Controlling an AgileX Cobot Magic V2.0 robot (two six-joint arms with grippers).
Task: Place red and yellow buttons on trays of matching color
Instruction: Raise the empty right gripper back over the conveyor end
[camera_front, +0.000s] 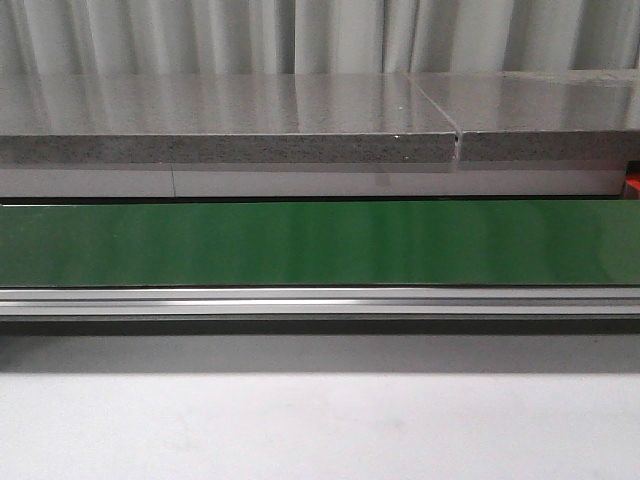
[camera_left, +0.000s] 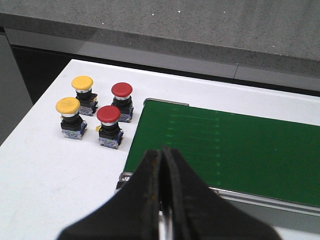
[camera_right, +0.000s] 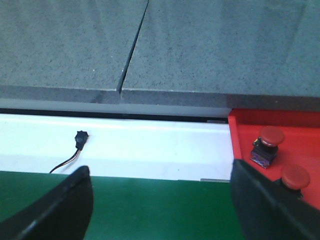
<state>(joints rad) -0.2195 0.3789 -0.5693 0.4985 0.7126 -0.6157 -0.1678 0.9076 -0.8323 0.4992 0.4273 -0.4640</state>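
In the left wrist view two yellow buttons (camera_left: 82, 83) (camera_left: 68, 106) and two red buttons (camera_left: 121, 90) (camera_left: 108, 114) stand upright in a cluster on the white table, beside the end of the green belt (camera_left: 225, 145). My left gripper (camera_left: 161, 152) is shut and empty, hovering short of them over the belt's near corner. In the right wrist view a red tray (camera_right: 280, 135) holds two red buttons (camera_right: 271, 135) (camera_right: 295, 176). My right gripper (camera_right: 160, 200) is open over the belt, empty, its one finger partly hiding the tray. No yellow tray is in view.
The green conveyor belt (camera_front: 320, 243) runs across the front view with an aluminium rail (camera_front: 320, 300) along its near side and a grey stone counter (camera_front: 230, 125) behind. A small black connector with a wire (camera_right: 80, 138) lies on the white strip.
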